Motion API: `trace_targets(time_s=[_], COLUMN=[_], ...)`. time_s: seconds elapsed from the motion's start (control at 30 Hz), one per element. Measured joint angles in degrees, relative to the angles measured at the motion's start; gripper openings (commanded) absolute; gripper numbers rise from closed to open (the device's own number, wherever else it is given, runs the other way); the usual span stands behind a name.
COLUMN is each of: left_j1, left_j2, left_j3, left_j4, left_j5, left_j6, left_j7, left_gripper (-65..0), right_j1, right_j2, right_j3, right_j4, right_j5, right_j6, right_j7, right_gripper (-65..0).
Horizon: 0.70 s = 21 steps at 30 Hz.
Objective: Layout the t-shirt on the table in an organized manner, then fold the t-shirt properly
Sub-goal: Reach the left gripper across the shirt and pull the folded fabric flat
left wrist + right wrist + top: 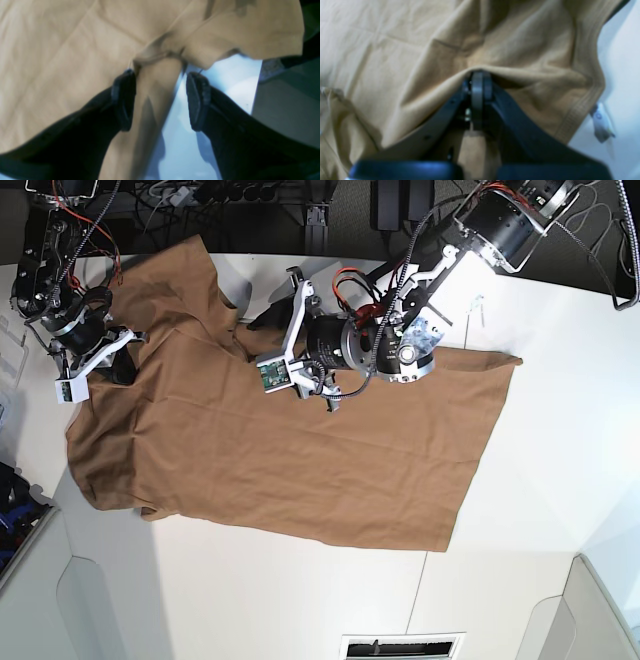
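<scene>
The tan-brown t-shirt [300, 450] lies spread over the white table [560, 480], bunched along its back-left part. My left gripper [161, 75] is open, its black fingers [123, 100] standing apart on either side of a raised ridge of shirt fabric [155, 82]; the ridge touches the left finger only. In the base view this gripper [262, 317] sits at the shirt's far edge. My right gripper [480, 76] is shut on a pinched fold of the t-shirt [495, 50] near a stitched hem, beyond which a small whitish object lies on the table. In the base view the right gripper [122, 365] is at the shirt's left side.
Cables and dark equipment [250, 195] line the table's back edge. The table's left edge [40, 510] runs close to the shirt, with a blue object [12, 515] beyond it. A vent grille [400, 647] sits at the front. Bare tabletop [225, 82] shows beside the left gripper.
</scene>
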Motion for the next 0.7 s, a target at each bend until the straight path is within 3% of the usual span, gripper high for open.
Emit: trace_targets(time_s=[0.13,0.47,0.6,0.7], left_j1=[-1.16,-5.40,-4.92,-4.33], left_j2=[1.55,4.68,4.48,4.50], left_j3=[-0.02,0.37,0.35,0.37], left_j4=[-1.95,-12.44,-13.07,-13.07], left_j5=[2.67,8.66,8.85,8.72], left_j6=[0.66,1.25,-2.95,-2.97], left_j7=[-5.29,-9.51,-9.31,-9.31], left_gripper=[-29.7,-29.8,-29.8,-29.8], right_j1=[0.04,0.11,0.11,0.11], right_j2=[0.02,0.02,0.00,0.00], right_j3=[0.00,0.00,0.00,0.00], right_j4=[0.00,0.00,0.00,0.00], right_j5=[0.20,0.20,0.20,0.20], right_j6=[0.02,0.02,0.00,0.00], right_j7=[-1.09,-1.29,-1.29,-1.27], right_gripper=[-65.0,-65.0,-65.0,-65.0])
